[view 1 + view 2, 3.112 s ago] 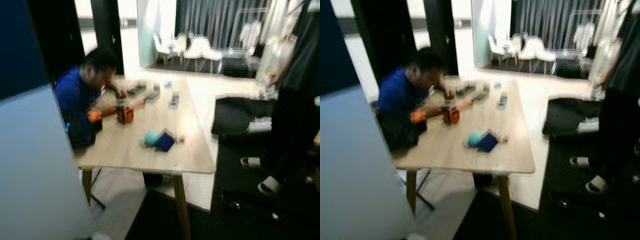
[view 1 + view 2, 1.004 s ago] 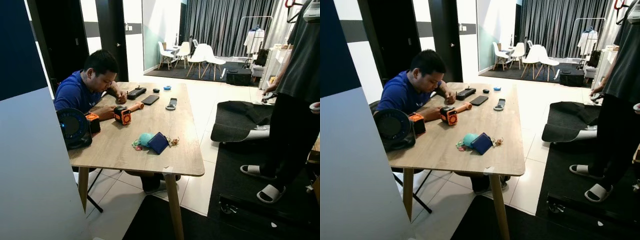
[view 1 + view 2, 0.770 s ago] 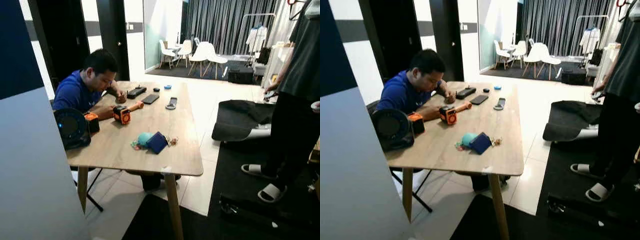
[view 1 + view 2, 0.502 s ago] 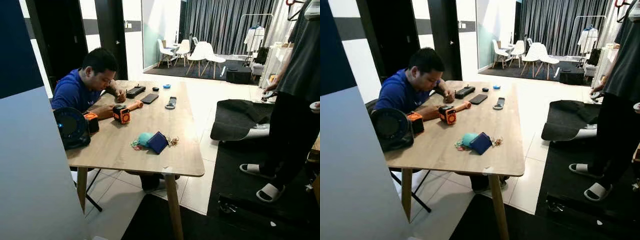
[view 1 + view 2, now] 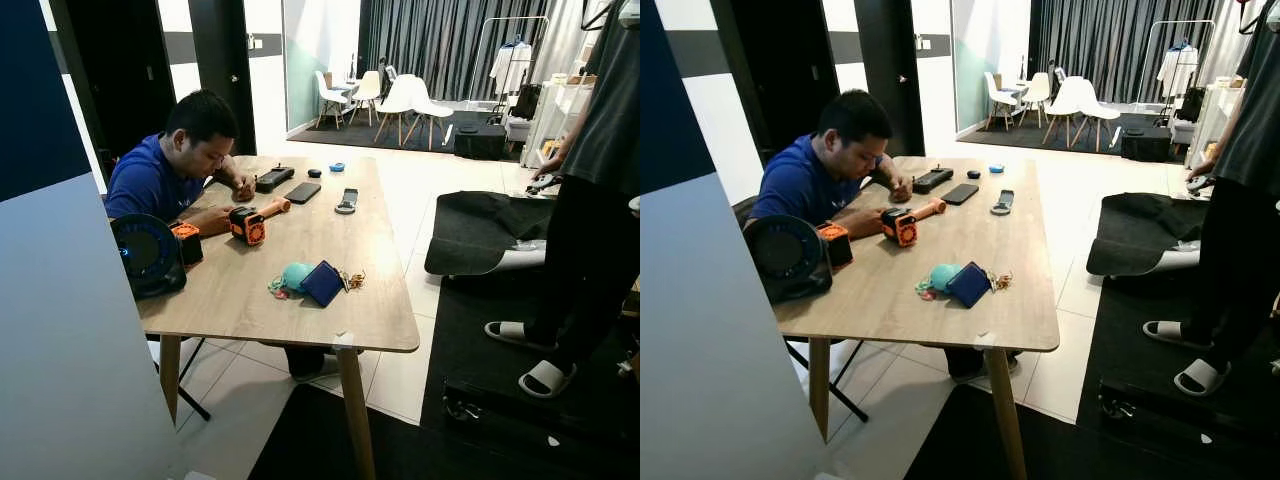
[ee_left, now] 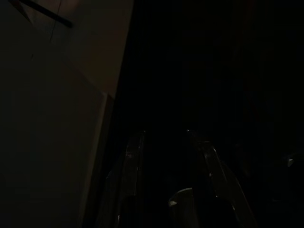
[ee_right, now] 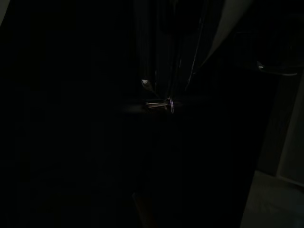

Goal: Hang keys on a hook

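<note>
The room is evenly bright and both head views are sharp, with the grey curtains at the far end drawn shut and a soft sheen on the white floor tiles (image 5: 405, 190). Under the wooden table (image 5: 370, 320) the shadow is gentle. Both wrist views are nearly black, only faint glints showing

I can read no text, label, brand or number anywhere; the things on the wooden table (image 5: 300, 250) are too small for me to make out lettering.
</note>
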